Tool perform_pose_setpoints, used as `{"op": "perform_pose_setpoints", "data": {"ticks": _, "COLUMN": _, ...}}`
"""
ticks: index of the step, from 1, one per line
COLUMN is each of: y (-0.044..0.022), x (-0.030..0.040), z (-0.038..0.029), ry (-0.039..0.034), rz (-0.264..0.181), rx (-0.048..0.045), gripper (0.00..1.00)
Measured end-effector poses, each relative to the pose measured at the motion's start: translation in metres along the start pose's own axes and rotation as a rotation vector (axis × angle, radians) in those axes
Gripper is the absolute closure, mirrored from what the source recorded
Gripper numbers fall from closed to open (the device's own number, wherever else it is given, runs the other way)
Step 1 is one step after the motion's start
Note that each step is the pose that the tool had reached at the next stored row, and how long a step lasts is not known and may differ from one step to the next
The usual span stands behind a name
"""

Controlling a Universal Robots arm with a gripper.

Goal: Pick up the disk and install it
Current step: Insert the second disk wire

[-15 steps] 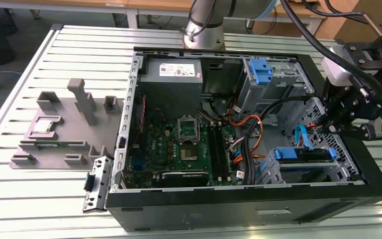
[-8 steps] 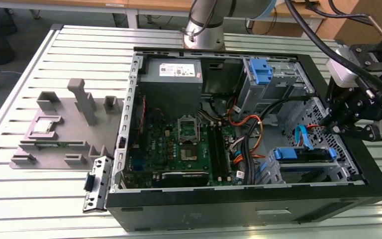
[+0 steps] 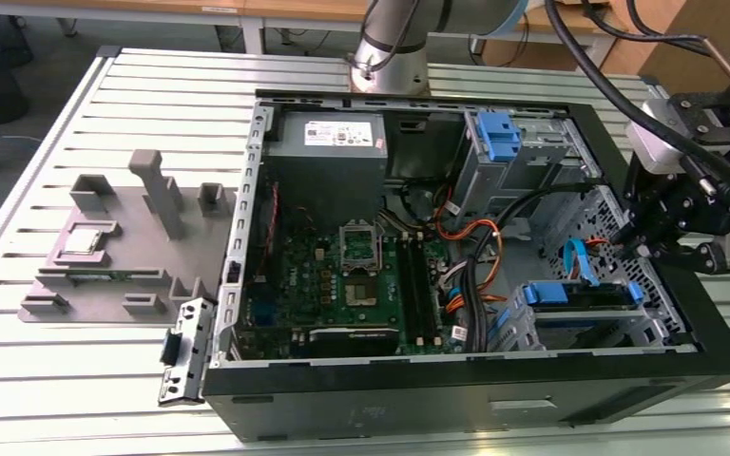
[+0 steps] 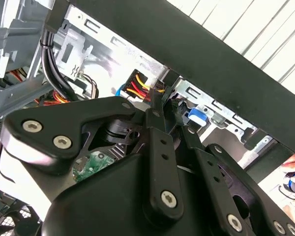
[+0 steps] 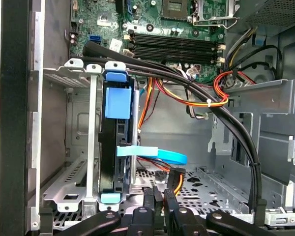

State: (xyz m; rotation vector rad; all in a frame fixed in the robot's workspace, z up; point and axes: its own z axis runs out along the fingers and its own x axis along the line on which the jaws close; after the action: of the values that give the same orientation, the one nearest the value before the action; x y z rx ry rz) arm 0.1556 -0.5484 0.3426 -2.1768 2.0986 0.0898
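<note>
I saw the gripper (image 3: pixel 669 249) at the computer case's (image 3: pixel 467 399) three o'clock edge, its fingers (image 5: pixel 148 201) pressed together on nothing. The disk (image 5: pixel 117 142) sat upright in its bay, eight o'clock of them.

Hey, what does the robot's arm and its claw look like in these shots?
In the exterior view the arm is a silver-grey tube with black cables looping past it. The claw is matte black: flat jointed linkage bars pinned with silver screws, seen close in the second wrist view.
</note>
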Motion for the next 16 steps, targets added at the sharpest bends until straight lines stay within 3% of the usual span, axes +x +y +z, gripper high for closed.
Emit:
{"op": "perform_pose_setpoints", "data": {"ticks": 6, "y": -0.0005, "x": 0.0001, "z": 0.0011, "ry": 0.0023, "rz": 0.000, "rx": -0.0001, "gripper": 0.77}}
{"op": "perform_pose_setpoints", "data": {"ticks": 16, "y": 0.0061, "x": 0.0005, "z": 0.0020, "ry": 0.0036, "rz": 0.000, "rx": -0.0002, "gripper": 0.77}}
